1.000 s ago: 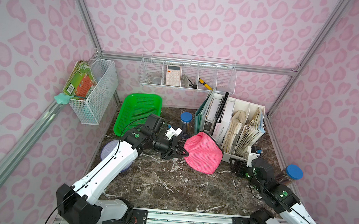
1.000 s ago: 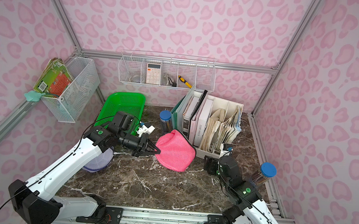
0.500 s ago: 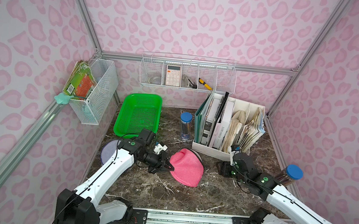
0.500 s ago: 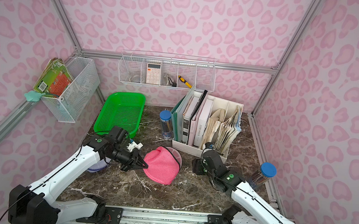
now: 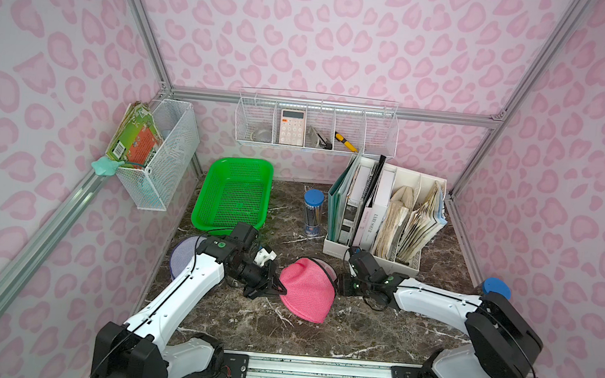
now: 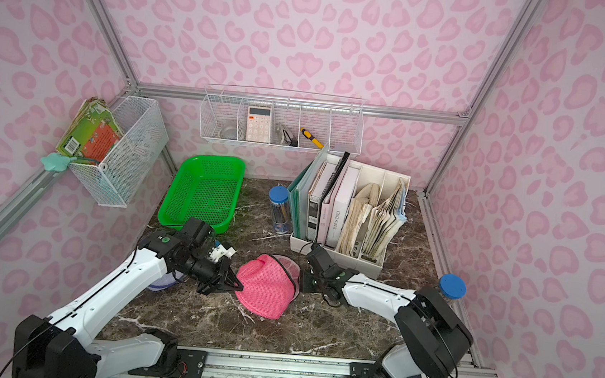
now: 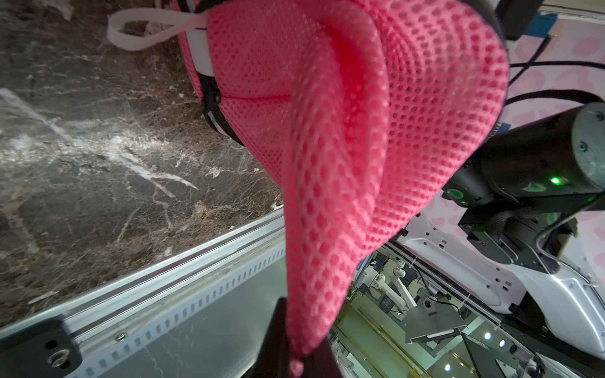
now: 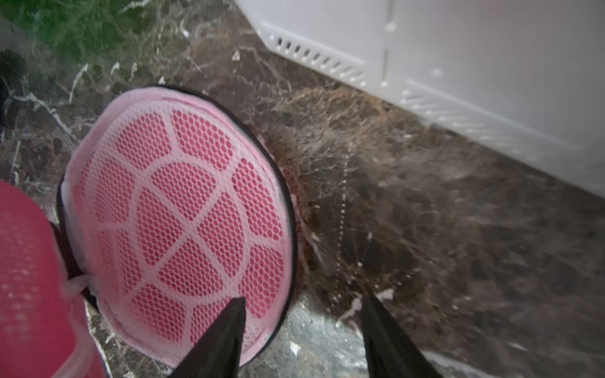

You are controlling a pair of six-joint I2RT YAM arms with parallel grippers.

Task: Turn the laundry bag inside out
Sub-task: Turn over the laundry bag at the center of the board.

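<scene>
The laundry bag [image 5: 307, 291] [image 6: 266, 287] is bright pink mesh and rests slumped on the marble table, mid-front. My left gripper [image 5: 282, 291] [image 6: 240, 287] is shut on a pinched fold of its fabric at the bag's left side. In the left wrist view the mesh [image 7: 343, 131] runs down into the closed jaws of that gripper [image 7: 296, 358]. My right gripper [image 5: 338, 286] [image 6: 302, 282] [image 8: 302, 297] stands open at the bag's right edge. One of its fingers [image 8: 226, 327] lies over the bag's round pale-pink panel [image 8: 183, 222] with a black zipper rim. The other is over bare table.
A green basket [image 5: 235, 195] sits at the back left and a white file organizer [image 5: 385, 212] at the back right, close behind my right gripper. A blue-capped tube [image 5: 312, 213] stands between them. A lilac mesh disc [image 5: 183, 254] lies under my left arm.
My left gripper has brought the bag down and toward the front, from held up to resting on the table. My right gripper has swung left to the bag's edge, its jaws narrowing.
</scene>
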